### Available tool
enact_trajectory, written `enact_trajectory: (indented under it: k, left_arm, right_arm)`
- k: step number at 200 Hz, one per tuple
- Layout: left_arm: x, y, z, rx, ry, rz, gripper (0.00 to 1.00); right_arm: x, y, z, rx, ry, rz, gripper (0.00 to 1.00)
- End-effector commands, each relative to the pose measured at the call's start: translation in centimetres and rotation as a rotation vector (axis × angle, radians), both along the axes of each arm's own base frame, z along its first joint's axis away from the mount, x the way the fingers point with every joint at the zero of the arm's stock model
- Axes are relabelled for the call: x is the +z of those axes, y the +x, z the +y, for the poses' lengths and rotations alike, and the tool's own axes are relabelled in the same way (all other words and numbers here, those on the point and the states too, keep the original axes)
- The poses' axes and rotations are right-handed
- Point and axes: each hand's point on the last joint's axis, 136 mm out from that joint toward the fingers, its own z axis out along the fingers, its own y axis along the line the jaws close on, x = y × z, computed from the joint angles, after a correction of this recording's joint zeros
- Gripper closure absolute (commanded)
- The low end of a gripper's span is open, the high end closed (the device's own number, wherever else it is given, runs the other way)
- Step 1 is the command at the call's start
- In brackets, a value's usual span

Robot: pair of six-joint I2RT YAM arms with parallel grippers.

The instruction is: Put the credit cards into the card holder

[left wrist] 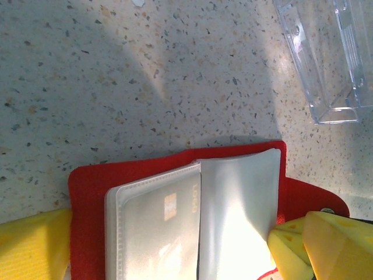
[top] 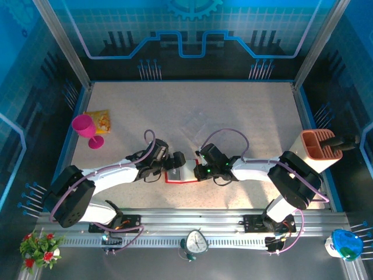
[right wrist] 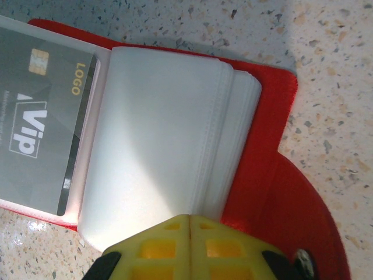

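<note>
The red card holder (top: 178, 175) lies open on the table between my two grippers, its pale plastic leaves (left wrist: 239, 198) fanned up. A grey credit card (right wrist: 41, 122) with a gold chip, "Vip" and "LOGO" sits inside the left leaf, and shows faintly there (left wrist: 169, 207) in the left wrist view. My left gripper (top: 173, 160) is open, one yellow finger (left wrist: 32, 245) at the holder's left edge, nothing between the fingers. My right gripper (right wrist: 189, 224) is shut, its tips against the near edge of the raised leaves. I cannot tell whether a leaf is pinched. The red cover (right wrist: 268, 146) spreads out to the right.
A clear plastic case (left wrist: 332, 58) lies just beyond the holder, at mid-table (top: 198, 123). A pink goblet (top: 87, 129) and a yellow-orange packet (top: 98, 121) stand at the far left. An orange-brown two-slot rack (top: 319, 144) sits at the right edge.
</note>
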Motion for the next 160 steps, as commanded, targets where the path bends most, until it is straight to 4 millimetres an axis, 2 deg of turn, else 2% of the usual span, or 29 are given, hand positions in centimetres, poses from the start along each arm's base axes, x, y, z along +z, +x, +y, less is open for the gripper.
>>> enact_trajectory:
  k: [1,36,69,94,109,124,139,160]
  left_arm:
    - [3.2,0.8,-1.8,-0.016,-0.086,-0.068,0.01]
    - [5.1,0.8,-2.3,-0.009,-0.145,-0.113,0.01]
    - [6.4,0.8,-4.1,-0.030,-0.212,-0.141,0.01]
    - [6.5,0.7,-5.4,-0.056,-0.227,-0.134,0.01]
    - [6.6,0.7,-6.2,-0.071,-0.231,-0.134,0.01]
    - [6.8,0.7,-6.7,-0.078,-0.234,-0.137,0.01]
    - [6.9,0.6,-7.1,-0.083,-0.240,-0.139,0.01]
    - [6.9,0.7,-7.7,-0.093,-0.244,-0.137,0.01]
  right_arm:
    - [-1.6,-0.9,-1.3,-0.013,-0.041,0.053,1.00]
    - [-1.7,-1.0,-1.2,-0.013,-0.040,0.058,1.00]
    - [-1.5,-0.8,-1.1,-0.016,-0.029,0.058,1.00]
    - [-0.7,-0.4,-1.0,-0.019,-0.005,0.055,1.00]
    - [0.6,0.1,-1.1,-0.027,0.019,0.038,1.00]
    - [2.3,0.8,-1.9,-0.058,0.047,0.004,1.00]
    - [4.0,1.6,-3.5,-0.112,0.067,-0.019,1.00]
    - [5.0,2.3,-6.1,-0.183,0.069,-0.031,1.00]
